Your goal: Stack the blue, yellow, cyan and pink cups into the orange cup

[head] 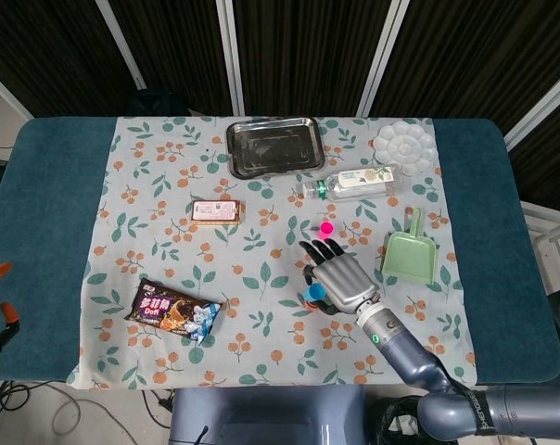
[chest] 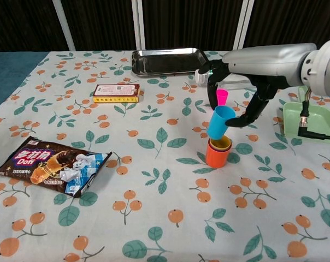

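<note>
Fingers [chest: 251, 112] around cyan cup [chest: 221, 121]

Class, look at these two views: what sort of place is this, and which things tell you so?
Probably a robot lab's staged test table, not a home: black curtain panels behind, a floral tablecloth with unrelated props, and a robot hand holding a cyan cup.

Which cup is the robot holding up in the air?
The cyan cup, tilted in the right hand. The pink cup and orange cup stand on the table.
</note>
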